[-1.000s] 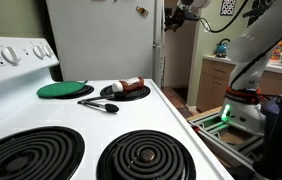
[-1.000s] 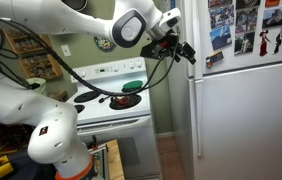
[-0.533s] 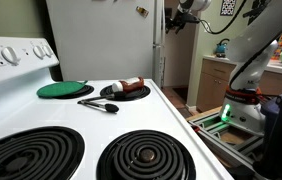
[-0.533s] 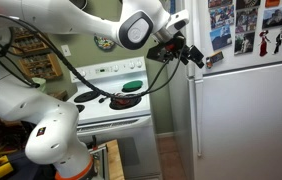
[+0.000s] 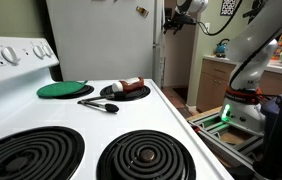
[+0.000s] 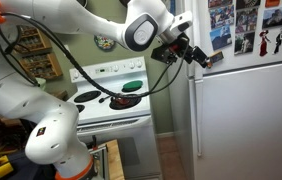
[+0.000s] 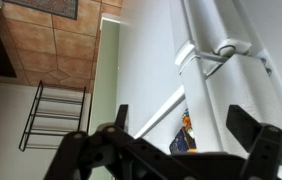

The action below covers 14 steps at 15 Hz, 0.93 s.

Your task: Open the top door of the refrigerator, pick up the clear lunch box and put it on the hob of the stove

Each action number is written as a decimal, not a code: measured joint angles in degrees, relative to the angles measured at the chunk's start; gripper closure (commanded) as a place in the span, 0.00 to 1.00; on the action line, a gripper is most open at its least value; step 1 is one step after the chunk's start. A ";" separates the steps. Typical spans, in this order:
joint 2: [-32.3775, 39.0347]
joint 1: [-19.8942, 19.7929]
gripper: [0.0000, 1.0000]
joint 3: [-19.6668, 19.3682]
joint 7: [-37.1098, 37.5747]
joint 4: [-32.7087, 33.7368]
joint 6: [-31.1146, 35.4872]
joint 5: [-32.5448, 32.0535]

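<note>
Tool (image 6: 189, 53), jaws apart and empty, hangs just beside the edge of the top door of the refrigerator (image 6: 243, 55).

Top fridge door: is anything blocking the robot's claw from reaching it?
Nothing visible does. The open gripper hangs close to the handle edge of the top door, with only air between them.

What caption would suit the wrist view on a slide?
Black gripper, jaws open, facing the tall white refrigerator's curved white door handle.
</note>
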 measured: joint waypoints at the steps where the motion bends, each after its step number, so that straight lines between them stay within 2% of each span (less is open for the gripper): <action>1: 0.47 -0.04 0.00 0.02 0.11 0.22 0.27 -0.01; 14: 3.70 -0.72 0.00 0.01 0.53 1.68 0.83 -0.40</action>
